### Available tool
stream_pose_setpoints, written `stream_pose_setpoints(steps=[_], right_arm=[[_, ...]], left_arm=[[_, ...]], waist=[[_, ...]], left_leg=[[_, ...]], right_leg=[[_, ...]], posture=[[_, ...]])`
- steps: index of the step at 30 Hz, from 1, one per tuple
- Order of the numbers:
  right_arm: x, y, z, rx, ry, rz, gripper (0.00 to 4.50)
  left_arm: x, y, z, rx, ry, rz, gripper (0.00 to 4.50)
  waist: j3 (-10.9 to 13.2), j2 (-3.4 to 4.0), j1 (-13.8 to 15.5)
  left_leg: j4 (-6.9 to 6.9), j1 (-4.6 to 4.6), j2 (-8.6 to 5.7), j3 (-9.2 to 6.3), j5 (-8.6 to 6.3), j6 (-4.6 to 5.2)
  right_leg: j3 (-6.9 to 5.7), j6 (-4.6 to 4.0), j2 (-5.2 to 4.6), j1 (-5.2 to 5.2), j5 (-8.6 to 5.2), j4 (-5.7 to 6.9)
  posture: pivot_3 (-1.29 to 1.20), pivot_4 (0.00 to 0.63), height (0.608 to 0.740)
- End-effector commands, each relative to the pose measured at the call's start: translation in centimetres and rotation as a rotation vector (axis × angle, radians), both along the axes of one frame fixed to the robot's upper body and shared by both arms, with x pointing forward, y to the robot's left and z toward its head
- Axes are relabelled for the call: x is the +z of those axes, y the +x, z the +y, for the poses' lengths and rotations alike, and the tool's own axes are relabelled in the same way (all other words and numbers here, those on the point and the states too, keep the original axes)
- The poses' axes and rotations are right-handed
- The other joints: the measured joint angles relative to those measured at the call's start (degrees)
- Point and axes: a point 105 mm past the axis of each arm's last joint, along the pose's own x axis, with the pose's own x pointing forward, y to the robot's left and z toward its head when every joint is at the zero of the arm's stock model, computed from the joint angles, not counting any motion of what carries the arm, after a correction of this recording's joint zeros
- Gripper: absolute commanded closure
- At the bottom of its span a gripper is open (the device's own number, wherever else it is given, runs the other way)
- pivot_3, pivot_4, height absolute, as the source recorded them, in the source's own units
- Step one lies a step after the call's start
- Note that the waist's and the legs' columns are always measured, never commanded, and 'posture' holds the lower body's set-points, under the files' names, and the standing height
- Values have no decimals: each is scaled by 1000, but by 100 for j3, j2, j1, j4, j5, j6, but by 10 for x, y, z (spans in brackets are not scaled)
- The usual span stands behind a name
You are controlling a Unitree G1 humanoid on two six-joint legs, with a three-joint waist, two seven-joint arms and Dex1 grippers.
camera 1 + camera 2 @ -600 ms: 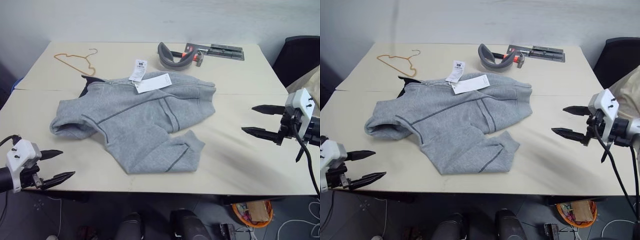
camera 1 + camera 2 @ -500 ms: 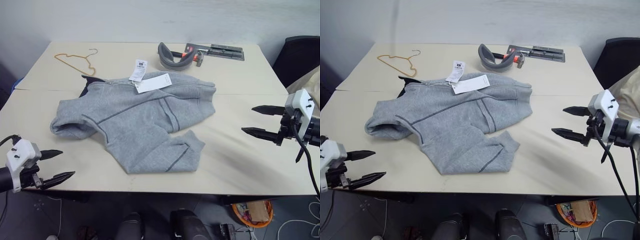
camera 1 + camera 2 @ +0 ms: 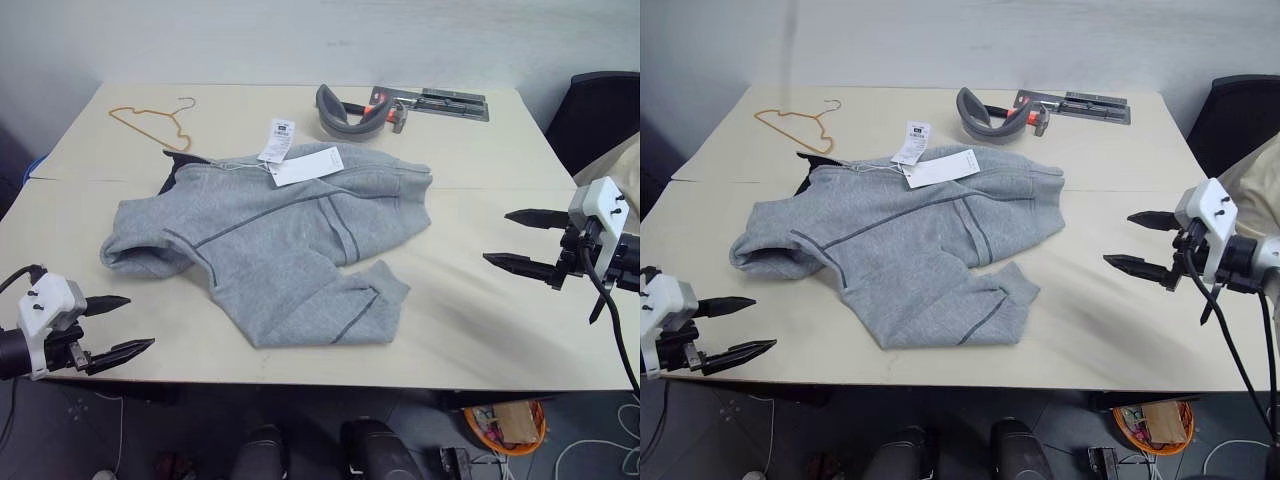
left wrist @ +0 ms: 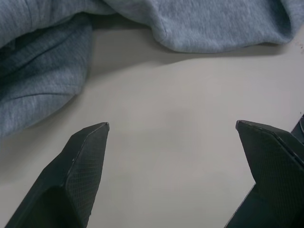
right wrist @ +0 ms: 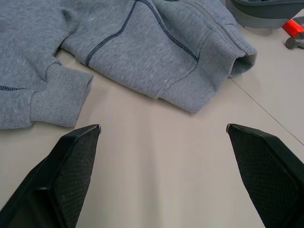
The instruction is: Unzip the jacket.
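Observation:
The jacket (image 3: 270,235) lies crumpled in the middle of the table, light grey fleece with darker seam lines and two white paper tags (image 3: 300,160) at its collar end. A dark lining (image 3: 176,170) shows at its far left edge. I cannot make out the zip. My left gripper (image 3: 128,325) hovers open at the table's near left edge, apart from the jacket's left sleeve (image 4: 38,71). My right gripper (image 3: 505,240) stands open over the table's right side, pointing at the hem (image 5: 209,71) and cuff (image 5: 59,97), with bare table between.
A wire hanger (image 3: 155,122) lies at the far left of the table (image 3: 480,320). A grey curved band (image 3: 345,112) and a metal tool with a red part (image 3: 430,100) sit at the far edge. A dark chair (image 3: 600,115) stands at the right.
My left gripper has shifted slightly inward toward the jacket. The right gripper and the jacket have not moved.

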Motion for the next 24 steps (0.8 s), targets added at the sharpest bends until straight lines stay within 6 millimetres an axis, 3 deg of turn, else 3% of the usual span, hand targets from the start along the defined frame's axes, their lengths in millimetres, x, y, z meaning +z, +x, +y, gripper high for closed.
stream_pose_setpoints(steps=[1, 8, 12, 18, 21, 24], right_arm=[[15, -1, 9, 24, 31, -59, 56], [22, -5, 28, 77, 42, -81, 56], [17, 1, 50, 143, -106, -134, 56], [-10, 36, 68, 212, -420, -250, 56], [-24, 55, 76, 256, -587, -343, 56], [-31, 71, 80, 260, -641, -390, 56]], left_arm=[[16, 6, -16, -47, -50, -58, 0], [29, 12, -42, -162, -43, -79, 0], [42, 34, -57, -275, 150, -169, 0], [61, 81, -79, -423, 478, -353, 0], [54, 94, -72, -522, 740, -381, 0], [52, 102, -65, -575, 838, -383, 0]], waist=[[0, 0, 4], [0, 0, 2], [0, 0, 8], [1, -1, 14], [0, -1, -9], [2, -3, -24]], left_leg=[[0, 0, 0, 0, 1, 0], [-1, 1, -1, 1, 2, 0], [5, 2, -2, 0, 10, -2], [12, 2, -7, 12, 10, -1], [23, -19, -3, 39, 9, 2], [40, -48, 13, 92, 12, -1]], right_leg=[[0, 0, 0, 0, 0, 1], [0, 1, 2, 0, 0, 6], [0, 1, 3, 0, 0, 16], [6, 1, 6, -3, 0, 21], [25, 4, 18, -34, 2, 30], [73, 9, 44, -90, 2, 60]], posture=[[0, 150, 740], [0, 150, 740], [0, 150, 740], [0, 150, 740], [0, 150, 740], [0, 150, 740]])
